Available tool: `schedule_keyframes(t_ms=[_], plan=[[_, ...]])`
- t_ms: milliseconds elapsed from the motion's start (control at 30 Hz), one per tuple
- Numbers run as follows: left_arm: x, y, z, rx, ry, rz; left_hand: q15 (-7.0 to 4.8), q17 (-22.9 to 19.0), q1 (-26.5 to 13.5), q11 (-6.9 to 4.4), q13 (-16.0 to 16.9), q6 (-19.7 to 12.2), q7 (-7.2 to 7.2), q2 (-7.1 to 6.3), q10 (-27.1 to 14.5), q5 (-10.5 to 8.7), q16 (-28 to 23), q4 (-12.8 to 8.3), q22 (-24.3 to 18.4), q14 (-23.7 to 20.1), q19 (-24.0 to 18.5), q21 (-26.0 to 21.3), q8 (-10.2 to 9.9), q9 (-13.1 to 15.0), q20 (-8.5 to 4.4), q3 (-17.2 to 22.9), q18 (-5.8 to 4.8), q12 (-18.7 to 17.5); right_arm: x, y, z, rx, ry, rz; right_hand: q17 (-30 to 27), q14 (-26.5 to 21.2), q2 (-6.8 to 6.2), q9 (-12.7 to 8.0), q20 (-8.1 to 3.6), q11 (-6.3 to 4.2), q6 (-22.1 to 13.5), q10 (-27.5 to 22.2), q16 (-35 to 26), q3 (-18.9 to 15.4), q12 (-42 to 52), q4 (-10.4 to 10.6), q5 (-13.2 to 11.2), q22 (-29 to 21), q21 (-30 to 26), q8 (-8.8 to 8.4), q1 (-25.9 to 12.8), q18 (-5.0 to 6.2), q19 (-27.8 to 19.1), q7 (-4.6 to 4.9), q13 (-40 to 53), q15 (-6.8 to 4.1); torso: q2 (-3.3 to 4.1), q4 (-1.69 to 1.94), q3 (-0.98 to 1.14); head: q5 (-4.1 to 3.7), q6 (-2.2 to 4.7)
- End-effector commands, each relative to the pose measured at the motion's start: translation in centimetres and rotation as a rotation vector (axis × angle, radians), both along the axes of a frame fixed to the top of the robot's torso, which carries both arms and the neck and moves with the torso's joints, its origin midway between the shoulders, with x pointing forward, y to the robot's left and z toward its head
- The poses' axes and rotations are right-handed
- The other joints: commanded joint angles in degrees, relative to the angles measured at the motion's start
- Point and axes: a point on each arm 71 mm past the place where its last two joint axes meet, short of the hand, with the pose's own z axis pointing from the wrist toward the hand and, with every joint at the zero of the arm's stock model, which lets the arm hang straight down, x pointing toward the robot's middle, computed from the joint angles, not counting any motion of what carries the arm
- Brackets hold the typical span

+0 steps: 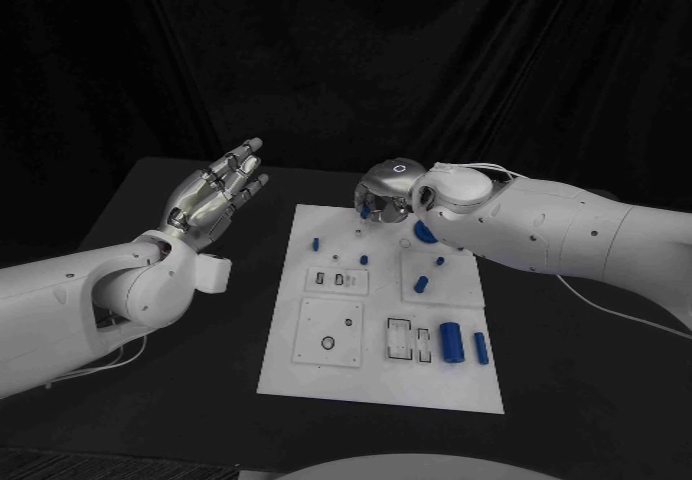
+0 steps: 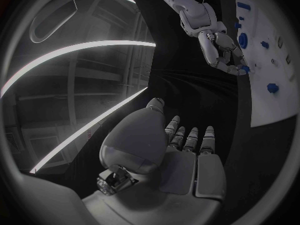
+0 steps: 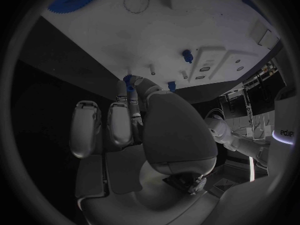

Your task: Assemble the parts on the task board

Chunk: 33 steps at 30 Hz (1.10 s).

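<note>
The right hand (image 1: 387, 195) pinches a small blue part (image 3: 129, 82) at the task board's (image 1: 332, 375) far edge. The part looks light and rigid; grip its sides. The left hand (image 1: 216, 198) is spread, empty.

Black table (image 1: 577, 360), dark backdrop curtain (image 1: 433, 80)

No readable text or labels except 'arpa' on the robot's body
</note>
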Motion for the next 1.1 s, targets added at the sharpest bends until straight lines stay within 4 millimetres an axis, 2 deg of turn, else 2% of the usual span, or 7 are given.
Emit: schedule_keyframes(t_ms=[33, 200, 633, 933, 1100], plan=[[-0.14, -0.07, 0.92, -0.051, -0.1, -0.008, 0.54, -0.07, 0.35, 0.46, -0.01, -0.08, 0.5, 0.38, 0.13, 0.27, -0.21, 0.2, -0.08, -0.02, -0.02, -0.17, -0.11, -0.05, -0.19, -0.07, -0.62, -0.04, 0.14, -0.08, -0.29, -0.01, 0.009, -0.02, -0.04, 0.73, 0.02, 0.09, 0.35, 0.01, -0.46, -0.35, -0.21, 0.18, -0.23, -0.06, -0.37, 2.51, -0.21, -0.29, -0.15, -0.81, -0.23, 0.12, 0.08, 0.47, -0.03, -0.01, -0.02, -0.02, -0.1], [-0.12, -0.13, 0.91, -0.052, -0.099, -0.011, 0.54, -0.07, 0.35, 0.46, -0.01, -0.08, 0.5, 0.38, 0.13, 0.27, -0.21, 0.2, -0.08, -0.02, -0.02, -0.17, -0.11, -0.05, -0.19, -0.07, -0.62, -0.04, 0.27, -0.06, -0.49, -0.018, 0.017, -0.031, -0.32, 0.57, 0.03, 0.12, 0.42, 0.09, -0.85, -0.75, -0.4, 0.33, -0.38, -0.2, -0.36, 2.41, -0.36, -0.53, 0.02, -0.77, -0.37, 0.1, 0.1, 0.54, 0.01, 0.05, 0.04, -0.09, -0.14], [-0.11, -0.17, 0.89, -0.055, -0.096, -0.018, 0.67, -0.07, 0.64, 0.84, 0.0, 0.28, 0.86, 0.71, 0.14, 0.48, -0.21, 0.14, -0.05, -0.02, 0.02, -0.14, -0.04, 0.0, -0.06, 0.12, -0.65, -0.03, 0.37, -0.01, -0.74, -0.037, 0.038, -0.045, -1.22, -0.01, -0.24, -0.17, 0.75, 0.52, -2.71, -2.39, -1.01, 0.68, -0.92, -0.28, -0.61, 1.91, -1.06, -1.9, -0.1, -0.59, -0.99, -0.09, 0.16, 0.9, -0.05, -0.02, 0.0, -0.13, -0.38], [-0.06, -0.22, 0.87, -0.055, -0.094, -0.021, 0.69, -0.07, 0.75, 0.98, -0.01, 0.34, 1.0, 0.79, 0.13, 0.57, -0.21, 0.12, -0.05, -0.02, 0.02, -0.14, -0.03, 0.01, -0.02, 0.18, -0.65, -0.04, 0.27, -0.05, -1.01, -0.058, 0.066, -0.057, -3.45, -1.49, -1.26, -2.32, 1.71, 1.82, -7.15, -8.36, -2.44, 1.81, -4.22, 0.47, -3.31, 1.15, -2.41, -5.84, -1.13, -0.29, -2.18, -1.12, -1.26, 2.0, -0.07, -0.09, 0.07, -0.08, -0.66], [-0.02, -0.21, 0.85, -0.055, -0.093, -0.021, 0.7, -0.07, 0.83, 1.1, -0.01, 0.38, 1.11, 0.83, 0.13, 0.62, -0.21, 0.09, -0.04, -0.02, 0.02, -0.14, -0.02, 0.02, 0.0, 0.23, -0.65, -0.04, 0.29, -0.14, -1.09, -0.065, 0.073, -0.063, -4.01, -1.86, -1.66, -2.86, 1.95, 1.95, -7.58, -9.12, -2.8, 2.07, -4.98, 0.57, -4.04, 1.02, -2.73, -6.72, -1.25, -0.22, -2.43, -1.39, -1.79, 2.14, -0.09, -0.1, 0.08, -0.08, -0.8]])
